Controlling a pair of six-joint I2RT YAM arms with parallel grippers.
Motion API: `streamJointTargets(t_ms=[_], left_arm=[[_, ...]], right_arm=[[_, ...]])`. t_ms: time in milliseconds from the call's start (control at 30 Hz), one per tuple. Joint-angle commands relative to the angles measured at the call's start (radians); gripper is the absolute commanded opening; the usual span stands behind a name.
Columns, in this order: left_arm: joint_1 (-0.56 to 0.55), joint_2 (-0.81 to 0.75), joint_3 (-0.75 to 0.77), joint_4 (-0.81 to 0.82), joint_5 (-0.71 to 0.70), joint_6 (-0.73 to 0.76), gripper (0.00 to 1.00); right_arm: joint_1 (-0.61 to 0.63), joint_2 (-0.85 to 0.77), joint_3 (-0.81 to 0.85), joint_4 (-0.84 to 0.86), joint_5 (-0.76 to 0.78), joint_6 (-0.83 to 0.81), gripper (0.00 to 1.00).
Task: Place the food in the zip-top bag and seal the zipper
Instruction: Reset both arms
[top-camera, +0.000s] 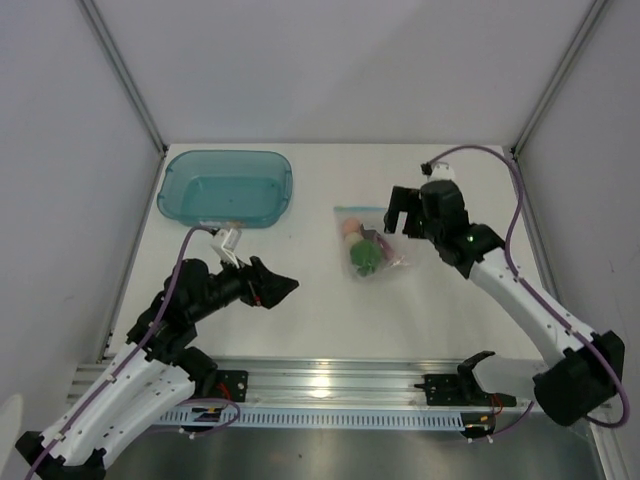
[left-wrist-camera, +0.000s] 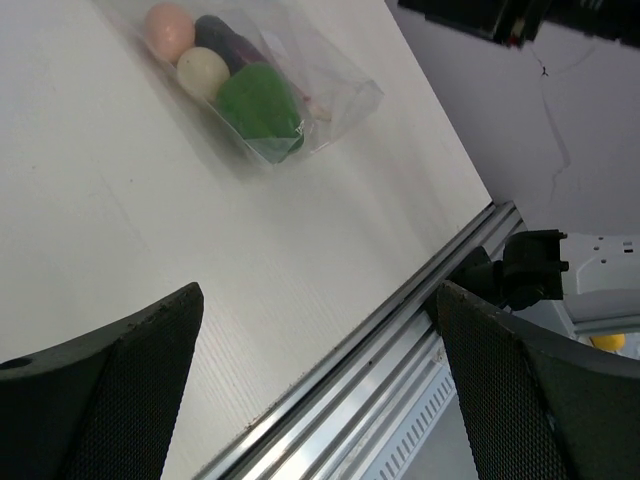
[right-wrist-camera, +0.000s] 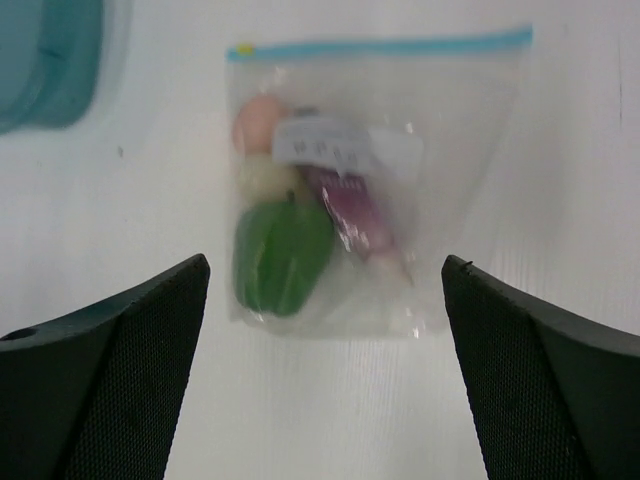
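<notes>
The clear zip-top bag (right-wrist-camera: 460, 150) lies flat on the white table, also seen in the top view as the bag (top-camera: 372, 240). All the food is inside it: a green pepper (right-wrist-camera: 283, 255), a purple eggplant (right-wrist-camera: 357, 218), a pink ball (right-wrist-camera: 257, 122) and a cream ball (right-wrist-camera: 264, 178). The light-blue zipper (right-wrist-camera: 400, 45) runs straight along the bag's far edge; I cannot tell whether it is pressed closed. My right gripper (right-wrist-camera: 325, 262) hovers open above the bag's bottom end, holding nothing. My left gripper (left-wrist-camera: 317, 292) is open and empty, well to the left of the bag (left-wrist-camera: 330, 95).
A teal translucent tub (top-camera: 226, 187) stands at the back left. An aluminium rail (top-camera: 330, 382) runs along the table's front edge, seen also as the rail (left-wrist-camera: 400, 340) in the left wrist view. Grey walls and metal posts close the sides.
</notes>
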Motion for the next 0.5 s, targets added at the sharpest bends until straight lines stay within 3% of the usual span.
streamJointTargets(t_ms=[0,133,267,467], left_arm=[[0.01,-0.027,-0.026,0.021,0.028,-0.064,1.0],[0.012,-0.04,-0.063,0.041,0.028,-0.101,1.0],[0.015,-0.03,-0.113,0.068,0.018,-0.16,0.99],[0.028,-0.02,-0.229,0.254,0.05,-0.292,0.99]], right_arm=[[0.058,-0.117,-0.136,-0.107,0.108,0.131,0.99],[0.163,-0.408,-0.302,-0.125,0.161,0.219,0.99],[0.212,-0.589,-0.409,-0.202,0.159,0.311,0.99],[0.241,-0.745,-0.567,-0.179,0.089,0.448,0.99]])
